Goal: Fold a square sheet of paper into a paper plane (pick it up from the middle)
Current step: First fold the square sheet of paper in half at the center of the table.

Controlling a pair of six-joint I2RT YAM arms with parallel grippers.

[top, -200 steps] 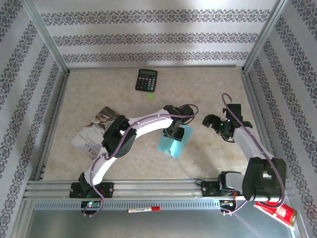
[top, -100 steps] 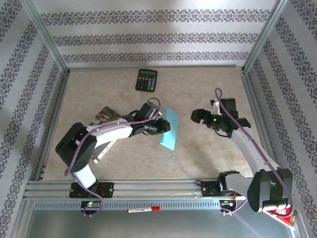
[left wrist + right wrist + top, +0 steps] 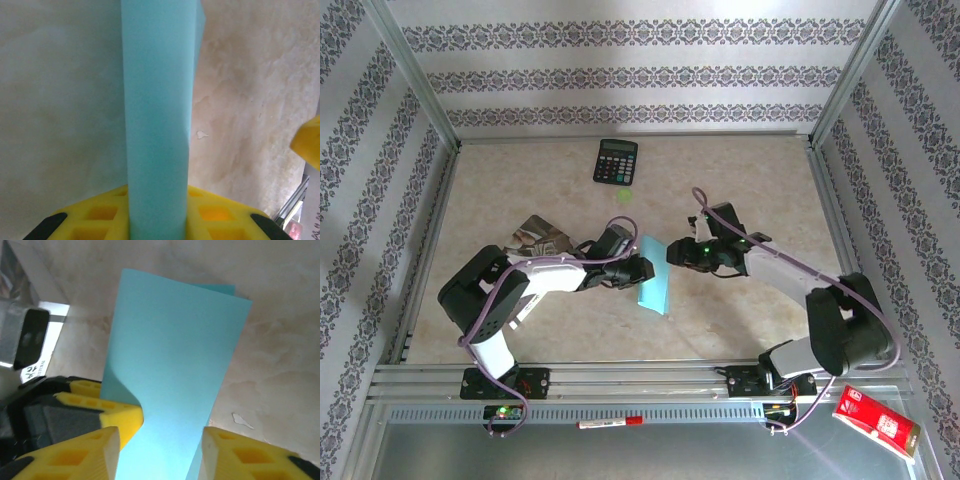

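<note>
Cyan paper (image 3: 157,125) between yellow fingers (image 3: 220,216)

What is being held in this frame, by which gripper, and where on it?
The left gripper pinches the folded cyan sheet by the long edge facing its arm. The right gripper straddles the sheet, jaws apart, seemingly not gripping.

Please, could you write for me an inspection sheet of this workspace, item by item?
Surface: beige marbled tabletop, nothing spilled seen.
Job's things: light-cyan sheet of paper, folded over, gripped at one long edge; no finished plane.
Clutter: black calculator at the far edge, small green scrap just before it; photo-printed grey-white booklet at the left.
Claws: left claw shut on the sheet; right claw open, fingers astride the sheet.
Cables: purple cables along both arms.
Surroundings: patterned walls; red pen and red packet on the near side of the rail.
</note>
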